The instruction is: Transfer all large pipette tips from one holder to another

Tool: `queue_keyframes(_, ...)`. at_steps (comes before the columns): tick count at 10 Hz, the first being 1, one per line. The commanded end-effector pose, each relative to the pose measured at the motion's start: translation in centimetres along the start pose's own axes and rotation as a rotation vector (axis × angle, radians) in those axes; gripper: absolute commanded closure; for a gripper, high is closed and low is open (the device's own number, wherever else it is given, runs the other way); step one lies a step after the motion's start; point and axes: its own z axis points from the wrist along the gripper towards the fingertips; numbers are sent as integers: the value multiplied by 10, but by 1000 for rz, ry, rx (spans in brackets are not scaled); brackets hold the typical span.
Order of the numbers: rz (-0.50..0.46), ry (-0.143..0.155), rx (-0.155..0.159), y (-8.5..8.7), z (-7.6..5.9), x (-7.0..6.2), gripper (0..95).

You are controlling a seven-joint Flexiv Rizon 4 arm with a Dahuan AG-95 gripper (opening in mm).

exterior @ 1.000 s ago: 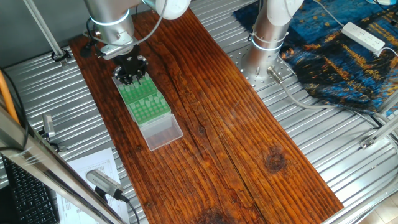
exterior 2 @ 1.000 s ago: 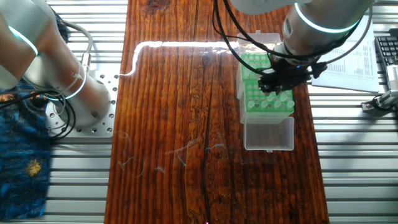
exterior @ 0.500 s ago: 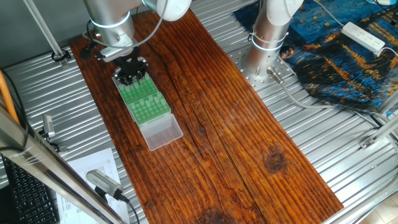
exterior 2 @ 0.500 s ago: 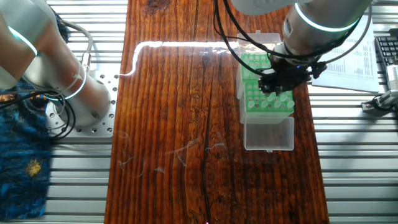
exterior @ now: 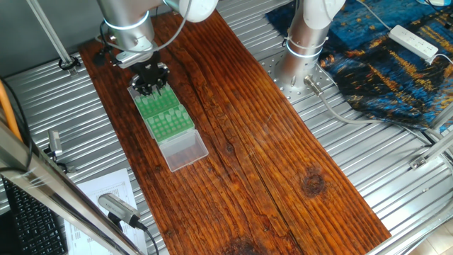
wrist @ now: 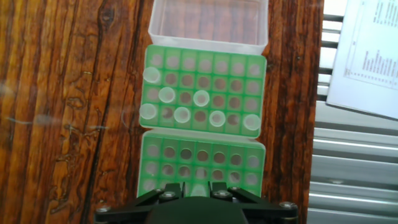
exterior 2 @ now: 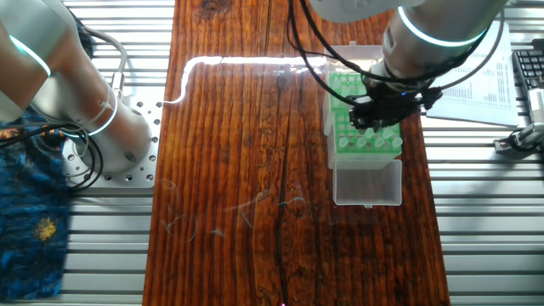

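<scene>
The end effector [wrist: 198, 188] hangs low over the near rack [wrist: 202, 163], at its row closest to the camera. In the hand view a pale tip [wrist: 198, 190] sits between the two fingers, but the pads are hidden by the black body, so I cannot tell if they are clamped on it or only beside it. In both fixed views the end effector [exterior: 150, 83] [exterior 2: 380, 115] covers this part of the rack.

The other tips [wrist: 186, 107] stand in both racks; in the far one are seven round white tops, mostly in its two rows nearest the first rack, one at the left side higher up. The two green racks touch end to end. Behind the far rack lies a clear lid [wrist: 208, 23], open and flat.

The racks stand close to one long edge of the tabletop [exterior: 269, 149]; in the hand view only a narrow strip of wood is seen on their right side, then ribbed metal and a paper sheet [wrist: 367, 53]. On the left side the dark wood is wide and bare. In the first fixed view much free wood runs from the lid [exterior: 182, 150] toward the near corner.

Around the board is a grooved metal base. A second arm's silver foot [exterior: 301, 53] stands beside the board, near a blue patterned cloth [exterior: 386, 60] with a white power strip [exterior: 414, 41] on it. A keyboard [exterior: 28, 219] shows at the lower left corner.
</scene>
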Motion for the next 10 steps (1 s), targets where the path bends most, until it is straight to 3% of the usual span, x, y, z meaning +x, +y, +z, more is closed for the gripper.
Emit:
queue_keyframes(1, 5, -1, 5, -1, 2, 0, 760)
queue_keyframes(10, 29, -9, 15, -4, 8, 0, 760)
